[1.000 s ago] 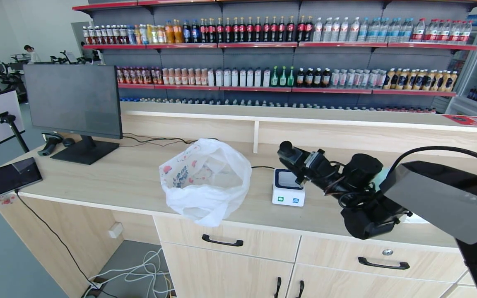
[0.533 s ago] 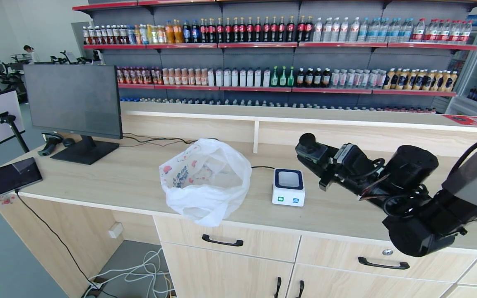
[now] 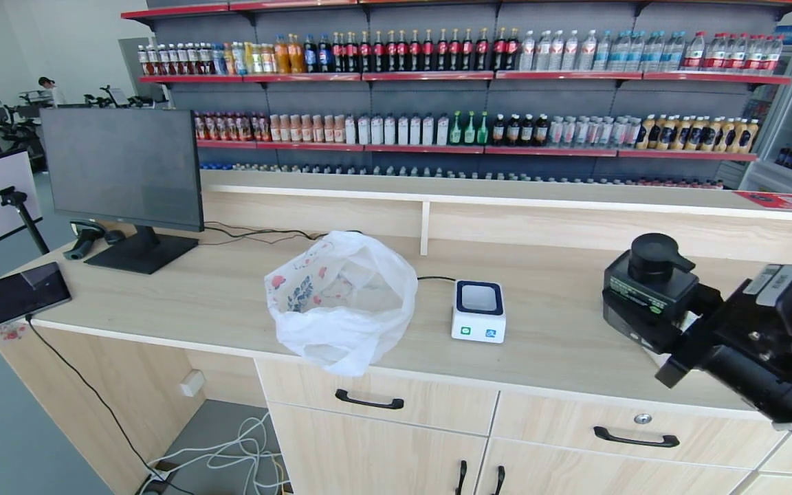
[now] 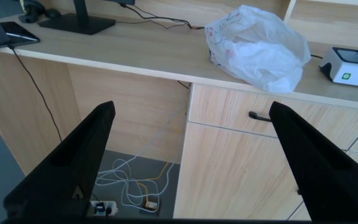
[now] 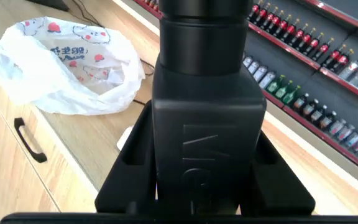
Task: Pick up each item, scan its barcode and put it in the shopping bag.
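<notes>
A black square bottle with a round cap hangs above the right part of the wooden counter, cap up. My right gripper is shut on its lower body; in the right wrist view the bottle sits between the two fingers. A white shopping bag with a printed pattern stands open mid-counter, also seen as the bag and the bag. The small white scanner sits just right of it. My left gripper is open, raised in front of the counter, holding nothing.
A monitor, a tablet and a handheld scanner occupy the counter's left end. A raised ledge runs along the back. Drawers with black handles sit below, and cables lie on the floor.
My right arm has swung right and back toward the counter's front edge, carrying the black bottle away from above the scanner and turning it cap-up. Bag and scanner have not moved.
</notes>
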Robot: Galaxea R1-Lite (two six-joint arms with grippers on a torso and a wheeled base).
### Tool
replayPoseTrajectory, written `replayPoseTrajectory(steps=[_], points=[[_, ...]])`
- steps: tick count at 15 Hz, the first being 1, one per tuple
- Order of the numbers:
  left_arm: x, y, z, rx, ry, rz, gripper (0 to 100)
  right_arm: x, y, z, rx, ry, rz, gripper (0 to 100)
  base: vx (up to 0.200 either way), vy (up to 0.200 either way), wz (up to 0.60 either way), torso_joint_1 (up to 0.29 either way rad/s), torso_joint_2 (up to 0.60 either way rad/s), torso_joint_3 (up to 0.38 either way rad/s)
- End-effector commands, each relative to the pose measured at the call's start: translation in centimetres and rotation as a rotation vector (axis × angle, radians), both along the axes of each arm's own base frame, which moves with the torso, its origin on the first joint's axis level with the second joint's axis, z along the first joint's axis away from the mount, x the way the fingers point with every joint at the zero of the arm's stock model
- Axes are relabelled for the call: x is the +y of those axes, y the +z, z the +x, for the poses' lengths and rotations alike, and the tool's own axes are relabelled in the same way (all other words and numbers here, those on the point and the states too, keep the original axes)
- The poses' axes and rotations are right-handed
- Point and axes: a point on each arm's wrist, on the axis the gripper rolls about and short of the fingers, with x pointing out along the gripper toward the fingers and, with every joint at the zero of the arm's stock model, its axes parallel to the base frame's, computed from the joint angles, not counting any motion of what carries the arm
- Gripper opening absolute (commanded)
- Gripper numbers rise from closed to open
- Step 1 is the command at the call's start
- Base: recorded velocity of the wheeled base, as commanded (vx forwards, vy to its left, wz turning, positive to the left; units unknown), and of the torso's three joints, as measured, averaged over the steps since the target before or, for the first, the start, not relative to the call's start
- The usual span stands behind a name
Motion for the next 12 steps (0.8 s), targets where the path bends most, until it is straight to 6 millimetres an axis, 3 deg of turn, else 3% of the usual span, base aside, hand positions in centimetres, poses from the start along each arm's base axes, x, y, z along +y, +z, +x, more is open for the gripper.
replayPoseTrajectory(steps=[1,9,12], points=[[0.0,-0.01,0.0,0.001,0.0,0.0,100,-1.42,0.41,-5.45,-0.021,-0.035,0.08,0,0.0,0.0,0.0,0.0,0.0,0.0],[0.0,-0.01,0.0,0.001,0.0,-0.002,100,-1.62,0.96,-6.05,0.088,0.022,0.344,0,0.0,0.0,0.0,0.0,0.0,0.0],[0.0,-0.01,0.0,0.001,0.0,-0.003,100,-1.53,0.61,-5.65,0.112,0.017,0.339,0,-0.2,0.0,0.0,0.005,0.0,0.004]])
